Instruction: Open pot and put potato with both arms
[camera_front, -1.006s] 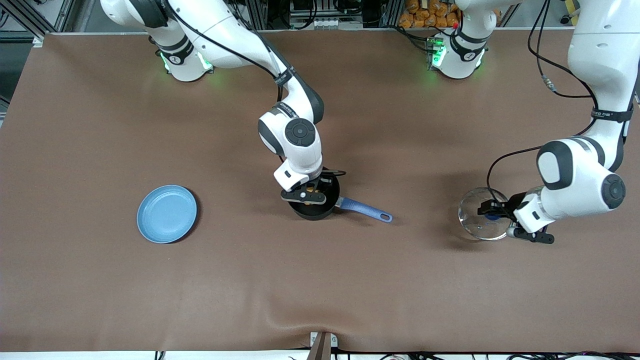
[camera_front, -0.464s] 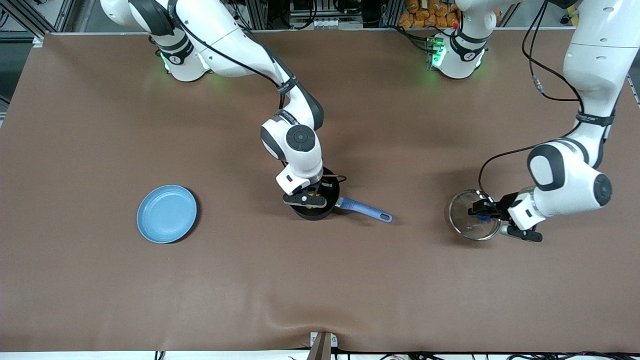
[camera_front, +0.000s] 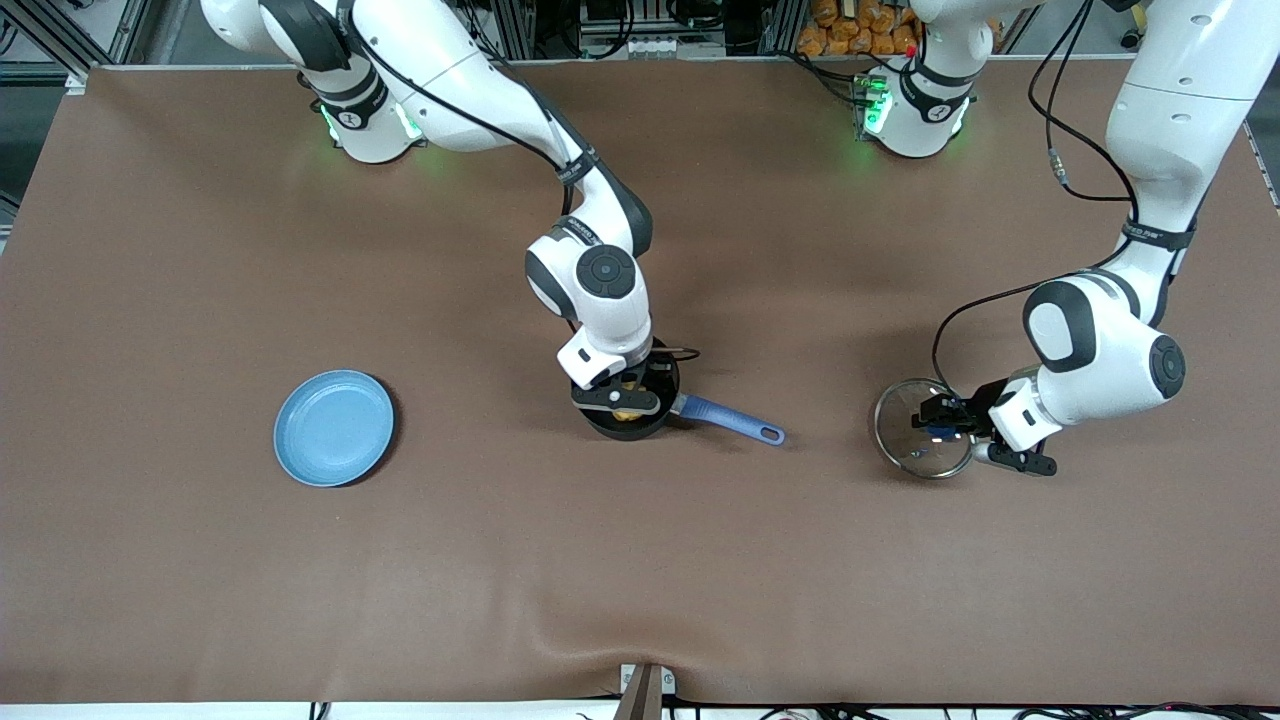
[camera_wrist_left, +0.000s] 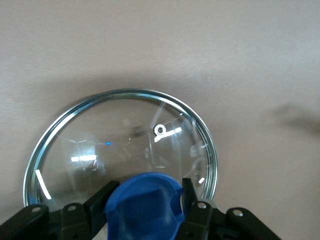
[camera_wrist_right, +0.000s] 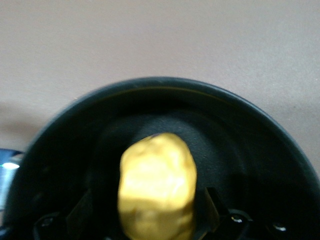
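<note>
Right gripper (camera_front: 622, 396) clamped potato (camera_wrist_right: 156, 184) inside the pot (camera_front: 632, 400) for release. Left gripper (camera_front: 938, 421) gripped lid (camera_wrist_left: 122, 145) by knob, low over surface (camera_front: 500, 560), keeping pot open.

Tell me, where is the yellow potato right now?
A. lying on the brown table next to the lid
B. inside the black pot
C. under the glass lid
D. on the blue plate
B: the right wrist view shows the potato inside the black pot, between the fingers of the right gripper, while the left gripper holds the glass lid by its blue knob off toward the left arm's end of the table.
</note>
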